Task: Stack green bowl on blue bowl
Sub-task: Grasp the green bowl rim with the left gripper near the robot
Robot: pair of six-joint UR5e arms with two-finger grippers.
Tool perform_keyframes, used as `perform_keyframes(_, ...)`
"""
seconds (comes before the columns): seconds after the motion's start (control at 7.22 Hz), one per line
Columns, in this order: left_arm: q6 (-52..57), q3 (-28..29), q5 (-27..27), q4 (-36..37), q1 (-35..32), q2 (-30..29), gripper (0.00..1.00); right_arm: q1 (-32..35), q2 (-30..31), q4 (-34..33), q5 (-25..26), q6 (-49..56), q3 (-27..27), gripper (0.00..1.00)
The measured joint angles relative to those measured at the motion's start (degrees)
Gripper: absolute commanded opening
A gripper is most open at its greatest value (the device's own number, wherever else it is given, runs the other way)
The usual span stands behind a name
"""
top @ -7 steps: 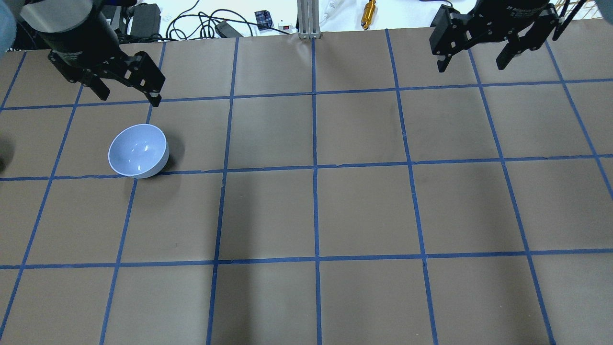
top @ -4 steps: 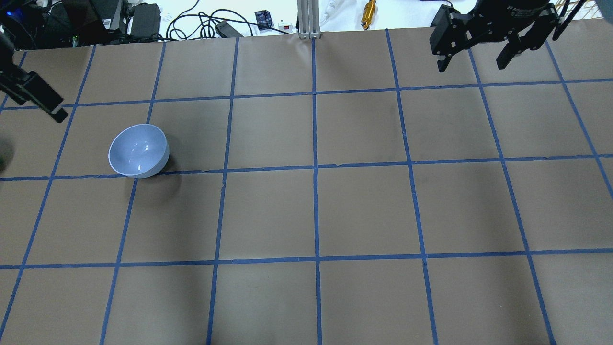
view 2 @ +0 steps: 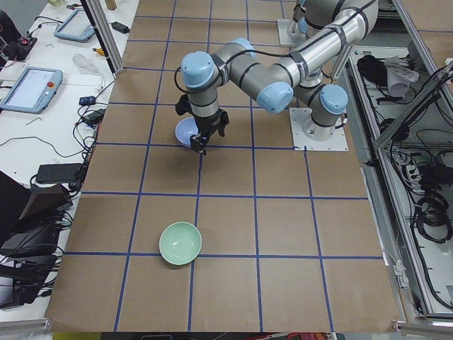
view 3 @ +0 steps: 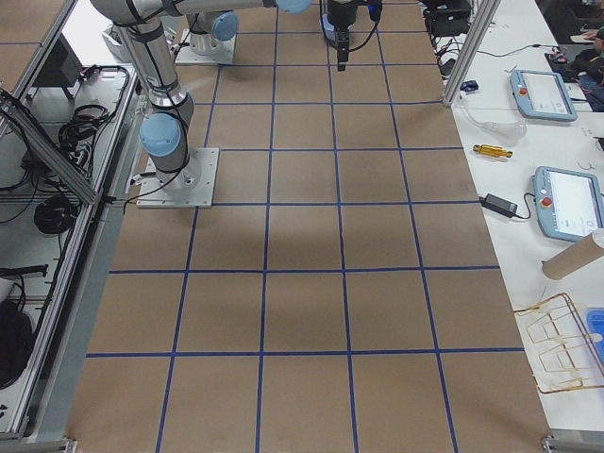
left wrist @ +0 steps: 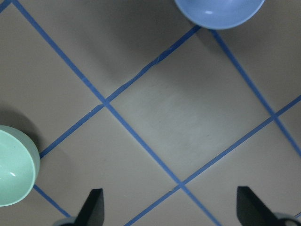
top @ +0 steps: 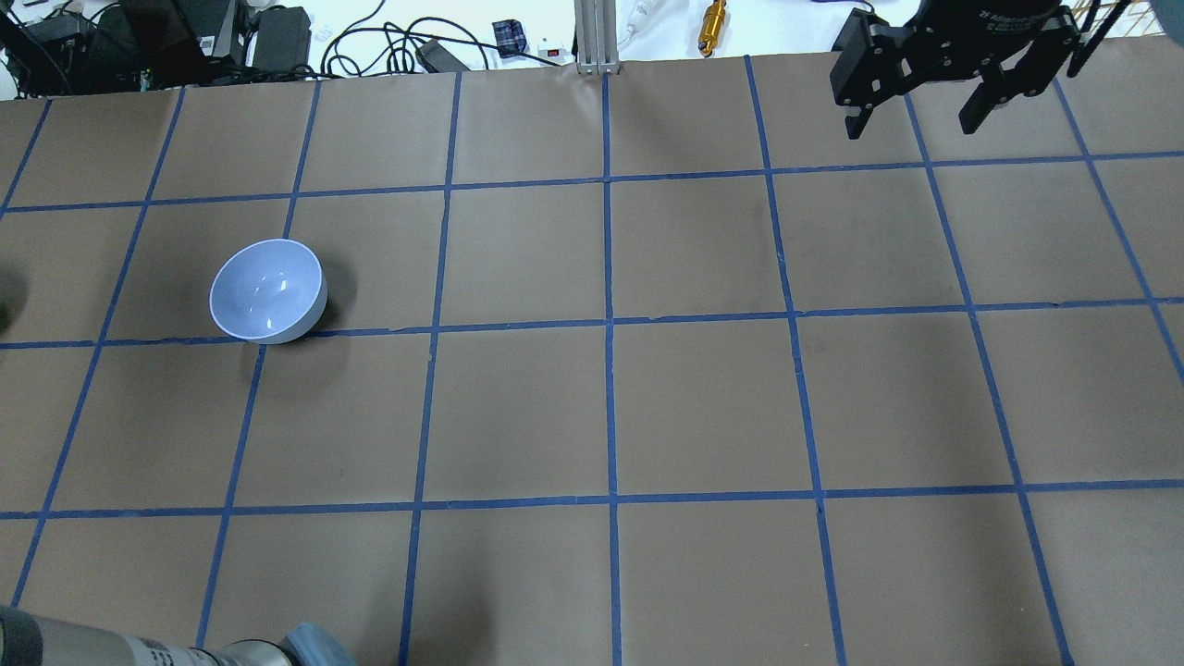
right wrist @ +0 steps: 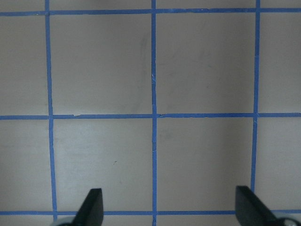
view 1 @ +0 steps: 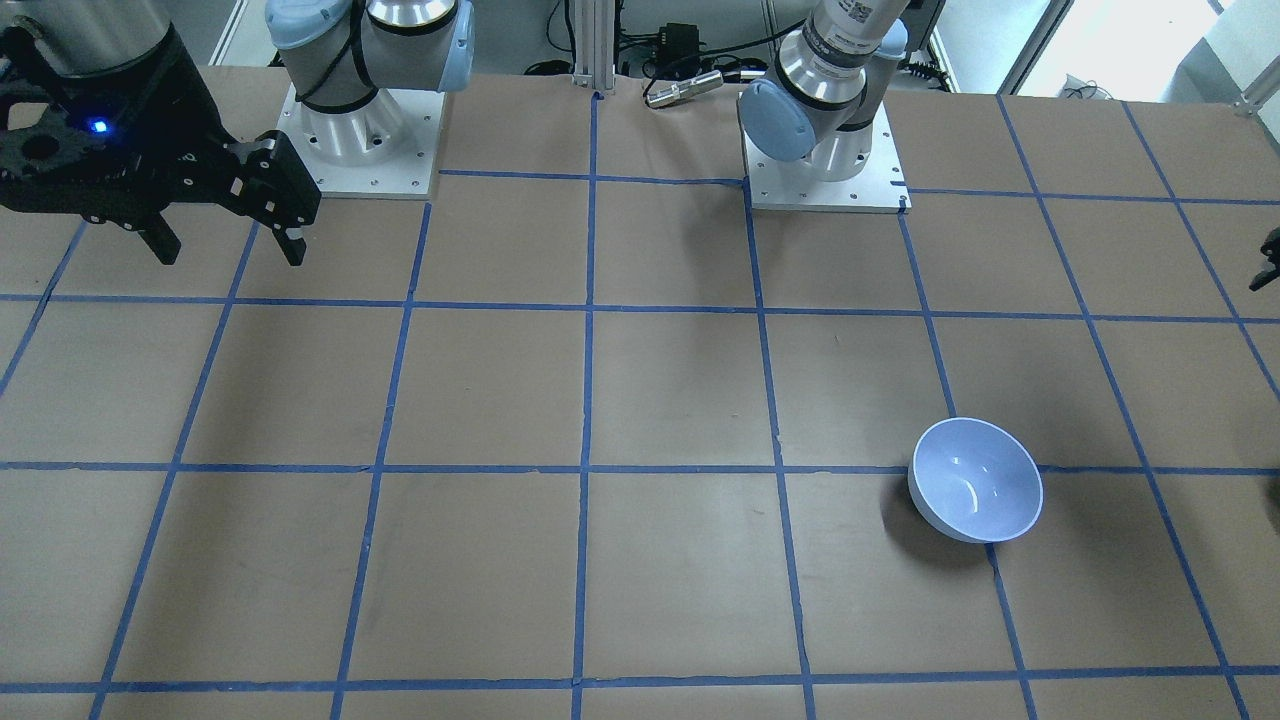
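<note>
The blue bowl [top: 267, 291] stands upright on the table's left side, and shows in the front view [view 1: 975, 480] and the left wrist view [left wrist: 218, 12]. The green bowl [view 2: 180, 242] stands upright nearer the table's left end, outside the overhead view; its edge shows in the left wrist view [left wrist: 14, 172]. My left gripper [left wrist: 171, 209] is open and empty, high above the table between the two bowls. My right gripper [top: 916, 116] is open and empty at the far right, with only gridded table beneath it [right wrist: 169, 207].
Brown paper with a blue tape grid covers the table [top: 610, 407]. Both arm bases [view 1: 360, 140] stand at the robot's edge. Part of my left arm [top: 139, 647] crosses the overhead view's lower left corner. Cables and tablets lie beyond the table's edges.
My left gripper has moved from just behind the blue bowl leftward and out of the overhead view. Part of the left arm now shows at the lower left. The right arm has not moved.
</note>
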State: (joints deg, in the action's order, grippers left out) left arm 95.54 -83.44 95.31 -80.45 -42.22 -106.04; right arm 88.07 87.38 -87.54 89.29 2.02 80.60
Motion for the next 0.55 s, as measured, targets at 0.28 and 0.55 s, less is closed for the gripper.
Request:
perform_keyframes(0.28, 17.63, 4.37, -0.79, 5.68, 3.63, -8.4, 1.0, 0.0, 0.01, 0.0, 0.0, 0.0, 0.0, 1.0)
perform_keyframes(0.55, 29.69, 10.63, -2.25, 8.37, 4.9, -17.1, 1.0, 0.0, -0.01, 0.0, 0.0, 0.0, 0.0, 1.0)
